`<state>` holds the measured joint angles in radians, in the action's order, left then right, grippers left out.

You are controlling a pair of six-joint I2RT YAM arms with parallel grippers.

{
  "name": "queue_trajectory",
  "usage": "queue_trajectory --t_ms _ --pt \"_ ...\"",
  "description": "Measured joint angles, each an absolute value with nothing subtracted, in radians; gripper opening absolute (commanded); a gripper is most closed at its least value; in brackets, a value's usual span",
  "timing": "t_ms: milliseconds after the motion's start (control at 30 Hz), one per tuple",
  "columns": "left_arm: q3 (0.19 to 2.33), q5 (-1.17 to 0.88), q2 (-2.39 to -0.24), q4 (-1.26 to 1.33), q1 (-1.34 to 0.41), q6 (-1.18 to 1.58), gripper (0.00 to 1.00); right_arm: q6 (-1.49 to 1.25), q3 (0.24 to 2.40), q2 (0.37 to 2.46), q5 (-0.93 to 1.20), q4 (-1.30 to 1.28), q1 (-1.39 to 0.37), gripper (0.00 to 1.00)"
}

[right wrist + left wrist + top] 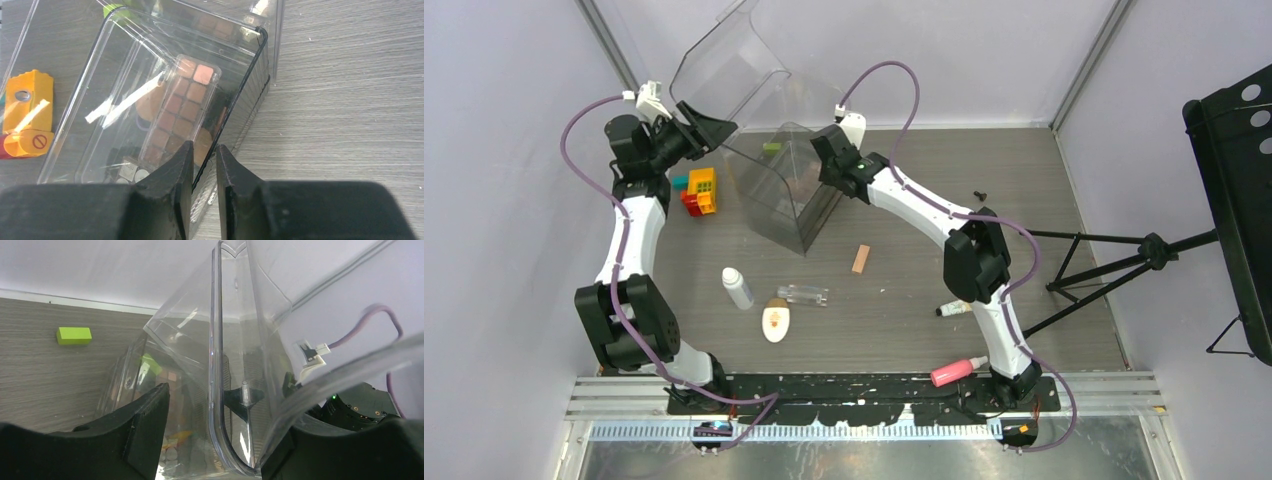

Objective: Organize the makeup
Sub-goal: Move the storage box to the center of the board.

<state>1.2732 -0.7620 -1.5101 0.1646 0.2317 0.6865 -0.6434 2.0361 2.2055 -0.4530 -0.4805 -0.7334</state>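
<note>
The clear case [799,195] stands at the back middle of the table with its lid [724,55] swung up. My left gripper [712,128] is part open around the lid's left edge; in the left wrist view the lid rim [216,390] runs between the jaws of the left gripper [227,412]. My right gripper [826,150] is opening around the case's right wall [250,85], whose dark edge passes between the jaws of the right gripper [204,155]. Inside lies a square-pan palette [182,107]. On the table lie a white bottle [737,288], clear bottle [802,294], white oval compact [775,322] and pink bottle [958,371].
Colourful toy bricks [699,190] sit left of the case, and a green brick [74,335] lies behind it. A peach stick [861,258] lies in front of the case and a small tube [954,309] by the right arm. A black tripod [1124,255] stands at the right.
</note>
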Motion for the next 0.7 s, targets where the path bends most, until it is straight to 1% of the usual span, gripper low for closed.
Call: queue_trajectory --t_ms 33,67,200,367,700 --pt "1.273 -0.763 -1.51 0.164 0.23 0.685 0.61 -0.643 2.037 2.205 -0.454 -0.487 -0.733 0.36" --pt "1.273 -0.764 -1.509 0.164 0.228 0.683 0.6 -0.642 2.038 2.204 -0.455 -0.495 -0.733 0.39" --pt "1.273 -0.77 -1.509 0.164 0.227 0.677 0.61 -0.633 2.047 2.2 -0.463 -0.539 -0.729 0.46" --pt "1.274 -0.772 -1.509 0.164 0.227 0.676 0.6 -0.641 2.056 2.198 -0.447 -0.567 -0.722 0.47" --pt "1.274 -0.78 -1.509 0.163 0.227 0.675 0.6 -0.7 2.08 2.185 -0.34 -0.646 -0.697 0.48"
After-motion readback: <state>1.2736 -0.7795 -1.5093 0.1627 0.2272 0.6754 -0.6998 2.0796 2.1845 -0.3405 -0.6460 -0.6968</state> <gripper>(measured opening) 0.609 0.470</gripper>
